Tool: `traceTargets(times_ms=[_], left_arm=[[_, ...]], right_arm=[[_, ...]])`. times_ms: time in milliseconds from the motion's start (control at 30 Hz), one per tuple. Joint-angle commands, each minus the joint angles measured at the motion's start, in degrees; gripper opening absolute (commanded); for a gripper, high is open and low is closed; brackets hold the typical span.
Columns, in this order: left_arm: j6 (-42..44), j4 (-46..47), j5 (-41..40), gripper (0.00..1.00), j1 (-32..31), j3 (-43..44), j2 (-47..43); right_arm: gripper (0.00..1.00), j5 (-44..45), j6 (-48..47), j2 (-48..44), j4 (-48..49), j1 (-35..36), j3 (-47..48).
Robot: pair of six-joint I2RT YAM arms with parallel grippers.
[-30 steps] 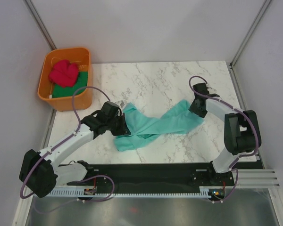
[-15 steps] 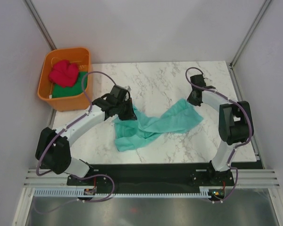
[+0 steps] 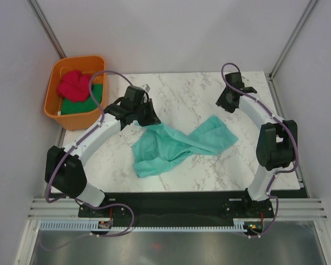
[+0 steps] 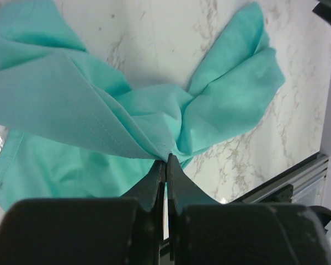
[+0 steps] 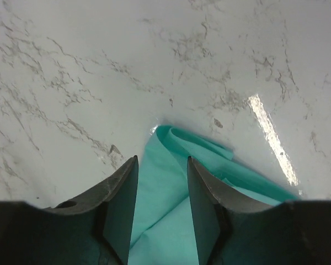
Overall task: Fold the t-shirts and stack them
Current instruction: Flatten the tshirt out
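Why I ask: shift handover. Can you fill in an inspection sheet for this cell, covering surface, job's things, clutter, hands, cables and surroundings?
Surface: white marble-patterned table, glossy.
Job's things: teal t-shirt crumpled and unfolded, mid-table; pinkish-red t-shirt bunched on the dark green t-shirt inside the orange tub at the far left.
Clutter: nothing seen.
Hands: left hand shut on a fold of the teal t-shirt; right hand open, holding nothing, above the shirt's far right corner.
Cables: purple cables loop along both arms, clear of the cloth.
Surroundings: plain white walls, metal frame posts.
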Motion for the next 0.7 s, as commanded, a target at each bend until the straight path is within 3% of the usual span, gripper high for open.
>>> traceTargets(times_ms=[0,200,467,533,567,600,667], left_arm=[[1.51,-0.89,1.21,0.02,-1.03,-3.59,-4.81],[1.34,-0.89,0.86,0.02,-1.83,-10.44,-9.74],[1.16,-0.81,0.6,0.02,-2.36,-12.47,-9.66],[1.16,-0.81,0.24,0.02,-2.44,-12.3,-9.39],[1.16,-0.81,-0.02,0.02,-2.44,-12.21,-9.22],[1.16,-0.72,-0.89,0.02,-2.44,-11.86,-8.96],[1.95,-0.72,-4.82,0.02,-2.18,-8.8,-7.2]], right_arm=[[0.49,-3.24,1.69,0.94,-4.33,0.1,-1.62],[0.5,-2.89,2.22,1.03,-3.02,0.63,-8.56],[0.47,0.97,2.75,3.05,-1.43,1.25,-12.44],[0.38,0.8,2.75,3.49,-0.65,1.24,-12.96],[0.16,0.97,2.75,3.32,0.4,1.24,-13.14],[0.04,1.5,2.66,2.97,0.59,1.24,-12.88],[0.0,4.03,1.78,3.14,0.42,1.16,-9.82]])
